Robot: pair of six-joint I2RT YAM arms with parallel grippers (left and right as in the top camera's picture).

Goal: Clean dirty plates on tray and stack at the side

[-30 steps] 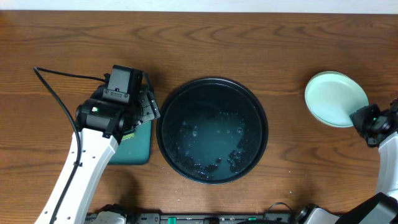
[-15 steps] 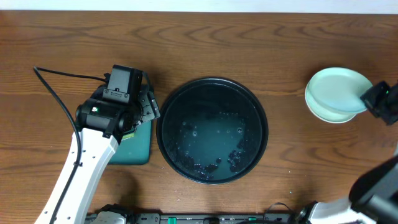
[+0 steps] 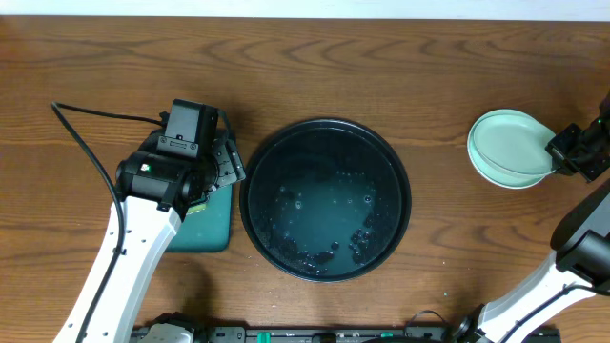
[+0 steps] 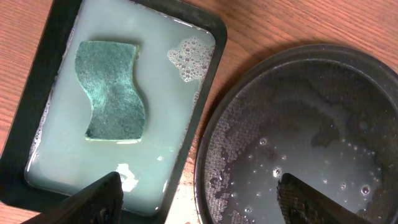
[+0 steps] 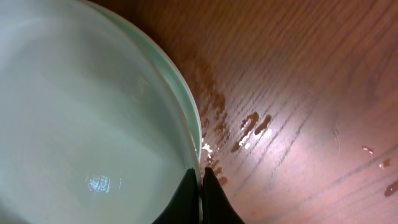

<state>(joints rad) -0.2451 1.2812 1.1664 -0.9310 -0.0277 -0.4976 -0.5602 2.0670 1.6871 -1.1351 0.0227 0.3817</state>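
Plates point(image 3: 505, 148): mint-green, round, glossy, seemingly stacked, far right on wood-grain surface point(image 3: 381, 57); right hand point(image 5: 201, 185) clamped on rim. Tray point(image 3: 324, 197): black, round, sudsy. Left hand point(image 4: 199, 196) apart.

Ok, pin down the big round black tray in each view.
Overhead: the round tray sits at table centre.
Left wrist: it fills the right half, wet and bubbly.
Right wrist: not in it; only two mint plates and wet table.
Shared landmark: the rectangular sponge tray beside its left rim, in overhead and left wrist.
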